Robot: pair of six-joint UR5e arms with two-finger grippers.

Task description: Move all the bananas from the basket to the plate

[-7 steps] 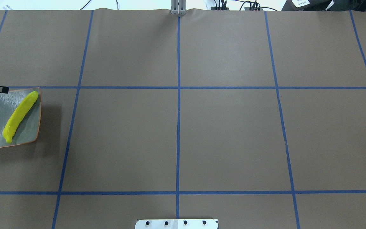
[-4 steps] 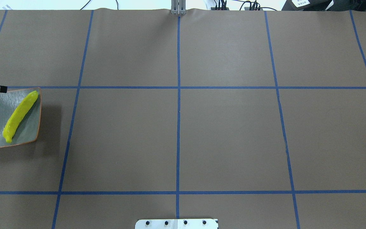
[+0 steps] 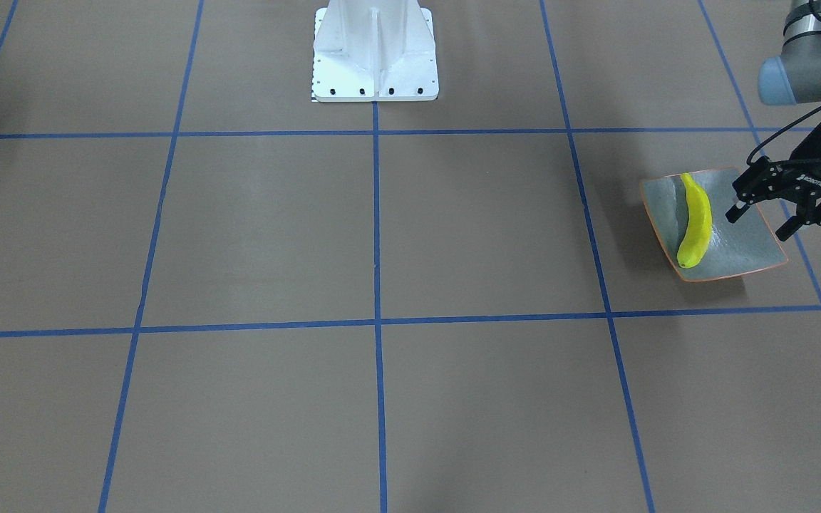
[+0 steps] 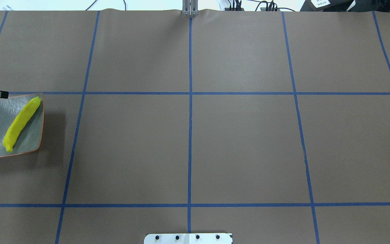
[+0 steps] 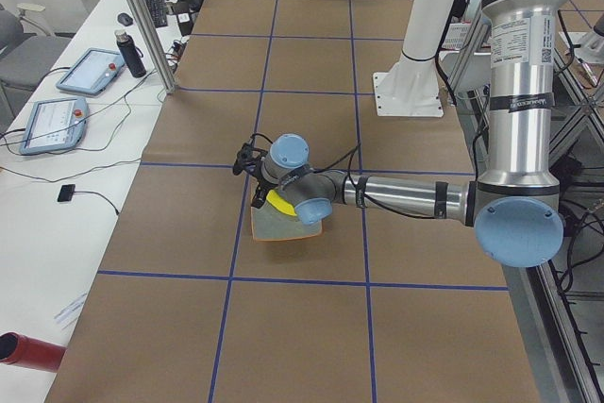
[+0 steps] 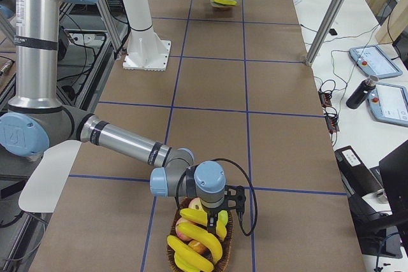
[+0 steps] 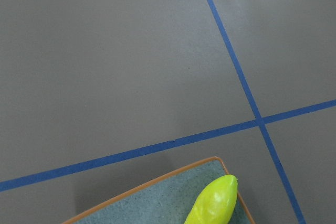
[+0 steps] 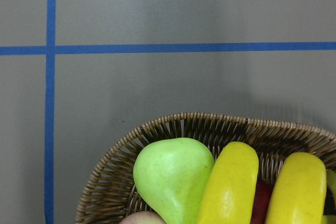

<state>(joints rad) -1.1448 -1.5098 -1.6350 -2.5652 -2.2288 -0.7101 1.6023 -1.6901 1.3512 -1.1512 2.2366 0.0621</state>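
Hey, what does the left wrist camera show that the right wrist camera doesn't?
Only the left wrist view shows a corner of the plate with the tip of a banana lying on it. Only the right wrist view shows the basket, holding a green pear and two bananas side by side. Both show the brown table crossed by blue tape.

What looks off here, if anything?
Nothing stands out. One banana lies flat and diagonal inside the plate. The basket sits upright, nothing tipped out. The left tool hangs open and empty over the plate's edge.
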